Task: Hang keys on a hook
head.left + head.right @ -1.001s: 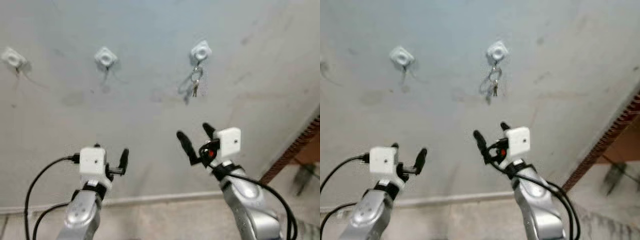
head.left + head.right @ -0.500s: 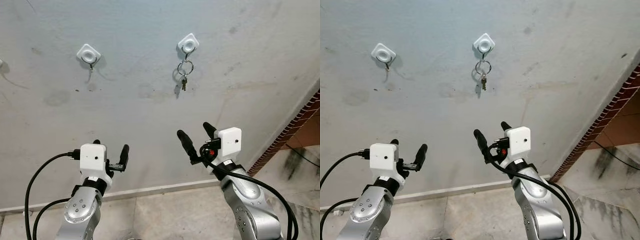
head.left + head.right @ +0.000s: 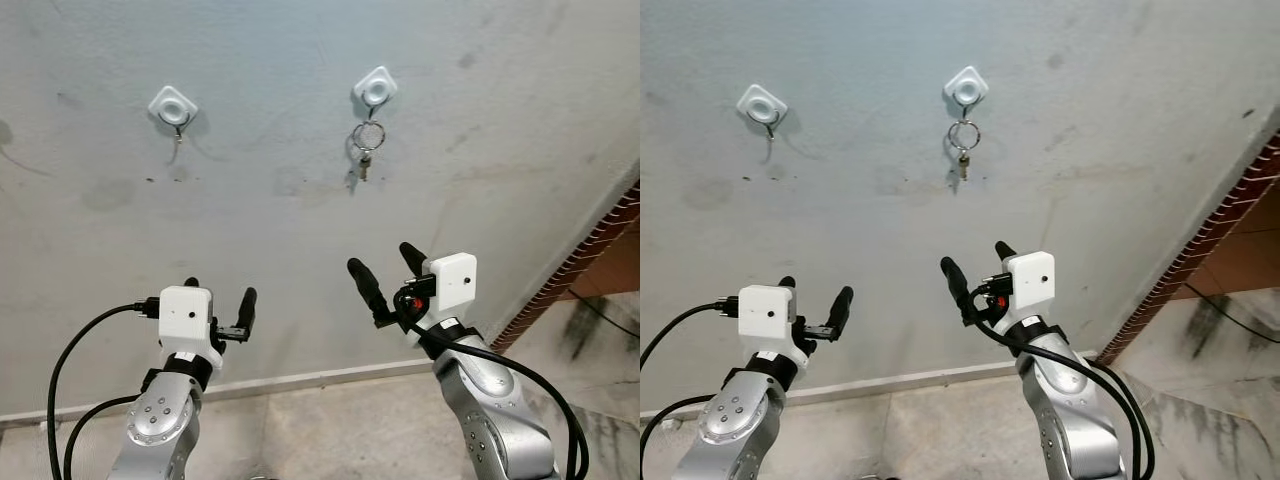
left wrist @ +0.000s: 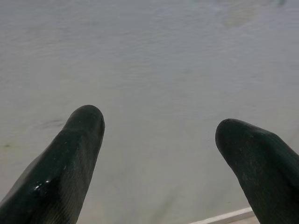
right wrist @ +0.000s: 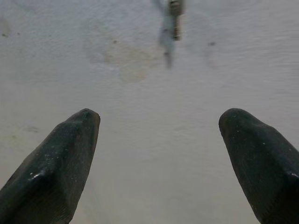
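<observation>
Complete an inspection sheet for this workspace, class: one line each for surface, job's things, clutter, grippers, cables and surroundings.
Surface: grey wall, stained and scuffed.
Job's things: keys hang on right hook; left hook bare.
Clutter: nothing seen.
Grippers: left gripper and right gripper both open, holding nothing, below the hooks.
Cables: black cables loop from both wrists.
Surroundings: skirting, tiled floor, brick edge at right.

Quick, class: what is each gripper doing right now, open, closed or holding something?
Left gripper: open, holding nothing.
Right gripper: open, holding nothing; the keys hang on the hook.
</observation>
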`<state>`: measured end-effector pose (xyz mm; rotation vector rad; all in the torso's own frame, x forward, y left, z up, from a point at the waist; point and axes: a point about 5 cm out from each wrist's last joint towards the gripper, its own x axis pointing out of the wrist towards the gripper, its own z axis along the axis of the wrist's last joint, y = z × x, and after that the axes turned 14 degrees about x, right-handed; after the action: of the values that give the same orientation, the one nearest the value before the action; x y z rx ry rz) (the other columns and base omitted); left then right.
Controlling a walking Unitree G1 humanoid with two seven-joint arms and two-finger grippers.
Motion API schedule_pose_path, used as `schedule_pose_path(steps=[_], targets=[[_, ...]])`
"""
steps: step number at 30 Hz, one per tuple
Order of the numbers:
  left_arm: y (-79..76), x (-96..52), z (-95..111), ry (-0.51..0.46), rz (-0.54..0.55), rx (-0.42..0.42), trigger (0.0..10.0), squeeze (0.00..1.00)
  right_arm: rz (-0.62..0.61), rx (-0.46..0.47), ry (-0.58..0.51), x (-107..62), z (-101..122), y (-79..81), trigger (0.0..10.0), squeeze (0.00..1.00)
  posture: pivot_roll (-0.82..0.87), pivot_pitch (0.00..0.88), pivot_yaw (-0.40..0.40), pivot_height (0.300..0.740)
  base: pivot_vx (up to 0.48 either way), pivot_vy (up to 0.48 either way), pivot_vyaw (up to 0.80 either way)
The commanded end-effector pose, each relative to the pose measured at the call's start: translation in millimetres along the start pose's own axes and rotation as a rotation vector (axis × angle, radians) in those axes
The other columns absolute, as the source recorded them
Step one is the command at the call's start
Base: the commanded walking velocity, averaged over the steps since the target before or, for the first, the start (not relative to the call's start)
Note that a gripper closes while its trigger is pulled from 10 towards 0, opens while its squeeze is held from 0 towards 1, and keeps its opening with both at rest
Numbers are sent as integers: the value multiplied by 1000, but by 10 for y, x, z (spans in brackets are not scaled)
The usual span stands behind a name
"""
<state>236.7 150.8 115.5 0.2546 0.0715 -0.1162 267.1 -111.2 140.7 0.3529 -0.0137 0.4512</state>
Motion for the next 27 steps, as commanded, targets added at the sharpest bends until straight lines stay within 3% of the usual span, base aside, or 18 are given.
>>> schedule_pose_path(steps=[1, 8, 27], targets=[[-15, -2, -14, 6, -5, 4, 10000, 0, -5, 0, 7, -7, -7, -5, 10000, 208, 51, 74, 28, 740, 0, -277, 0], [-18, -2, -13, 5, -8, 1, 10000, 0, -6, 0, 5, -4, 0, -4, 10000, 216, 49, 77, 29, 740, 0, -284, 0], [-5, 1, -33, 21, 8, -39, 10000, 0, -5, 0, 8, -4, -10, -4, 10000, 212, 51, 76, 28, 740, 0, 45, 0]])
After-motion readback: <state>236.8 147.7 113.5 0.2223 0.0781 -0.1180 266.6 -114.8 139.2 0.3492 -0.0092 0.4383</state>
